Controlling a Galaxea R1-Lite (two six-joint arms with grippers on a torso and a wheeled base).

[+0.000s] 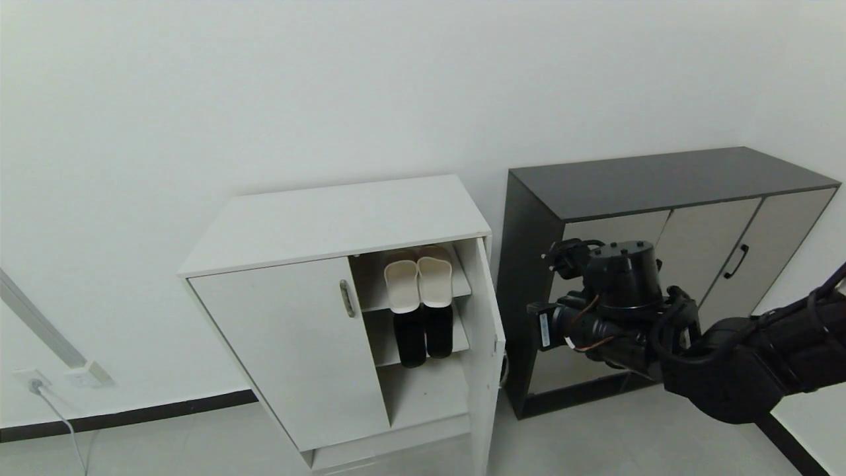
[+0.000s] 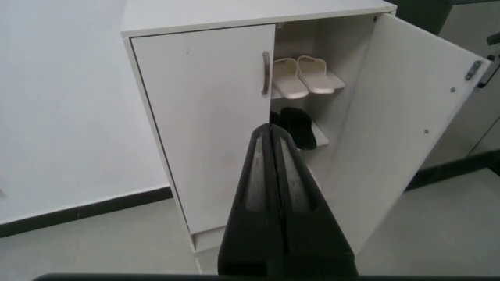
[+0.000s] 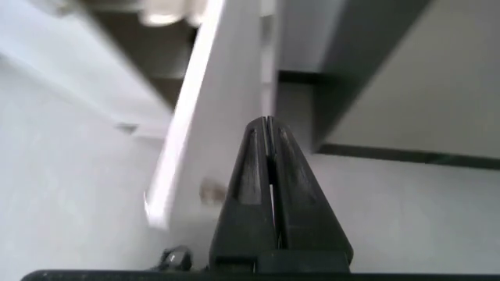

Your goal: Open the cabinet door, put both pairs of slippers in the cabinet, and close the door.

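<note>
black slippers (image 1: 423, 338) partly behind shelf (image 1: 371, 294), open door (image 1: 486, 330) cut off below

Black right arm (image 1: 727, 363), bolted round cap (image 1: 621, 256), orange wires (image 1: 584, 344), white label (image 1: 544, 328).

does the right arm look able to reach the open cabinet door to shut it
Probably yes: the right gripper sits shut beside the outer face of the open door, with nothing between them.

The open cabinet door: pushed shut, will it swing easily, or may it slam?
The open door looks thin, flat and stiff, so it probably swings as one piece. Being thin, it seems light; a hard push might slam it. The white slippers seem to overhang their shelf, so it might touch them.
</note>
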